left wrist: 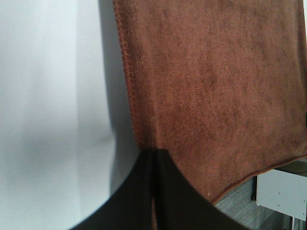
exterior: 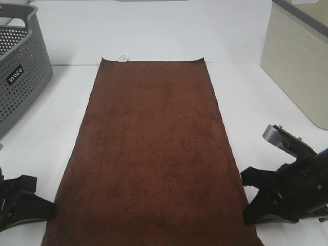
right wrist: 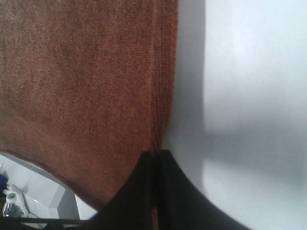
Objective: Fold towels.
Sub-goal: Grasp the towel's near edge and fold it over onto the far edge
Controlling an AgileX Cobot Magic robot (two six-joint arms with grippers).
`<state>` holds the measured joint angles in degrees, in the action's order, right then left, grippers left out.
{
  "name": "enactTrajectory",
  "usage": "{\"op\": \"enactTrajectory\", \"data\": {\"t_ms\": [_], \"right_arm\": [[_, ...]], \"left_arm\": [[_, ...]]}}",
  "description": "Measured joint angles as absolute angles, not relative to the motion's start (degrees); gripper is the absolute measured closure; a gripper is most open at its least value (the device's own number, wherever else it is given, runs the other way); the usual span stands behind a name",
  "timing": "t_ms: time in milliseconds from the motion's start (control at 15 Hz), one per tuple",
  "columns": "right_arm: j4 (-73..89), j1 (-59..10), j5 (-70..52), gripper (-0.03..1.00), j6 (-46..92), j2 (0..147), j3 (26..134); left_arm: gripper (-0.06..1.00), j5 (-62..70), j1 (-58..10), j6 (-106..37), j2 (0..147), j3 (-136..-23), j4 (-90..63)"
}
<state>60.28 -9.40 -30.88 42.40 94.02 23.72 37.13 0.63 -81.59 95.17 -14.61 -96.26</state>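
The dark reddish-brown towel (exterior: 154, 154) lies flat and unfolded on the white table (exterior: 266, 102), its long side running away from me. Its small white tag (exterior: 122, 58) is on the far short edge. My left gripper (exterior: 50, 211) is at the towel's near left edge. In the left wrist view the gripper (left wrist: 153, 155) is shut on the towel (left wrist: 216, 96) at its hem. My right gripper (exterior: 248, 202) is at the near right edge. In the right wrist view the gripper (right wrist: 156, 155) is shut on the towel (right wrist: 81, 86) at its hem.
A grey perforated basket (exterior: 18, 77) stands at the far left of the table. A beige bin (exterior: 300, 66) with a grey lid stands at the far right. The towel's near short edge hangs past the table's front edge.
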Motion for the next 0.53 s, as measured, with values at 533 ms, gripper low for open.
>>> {"op": "enactTrajectory", "data": {"t_ms": [533], "right_arm": [[56.84, -9.4, -34.43, 0.97, 38.33, 91.62, 35.18]], "left_arm": [[0.94, 36.84, 0.63, -66.23, 92.25, -23.32, -87.38]]}}
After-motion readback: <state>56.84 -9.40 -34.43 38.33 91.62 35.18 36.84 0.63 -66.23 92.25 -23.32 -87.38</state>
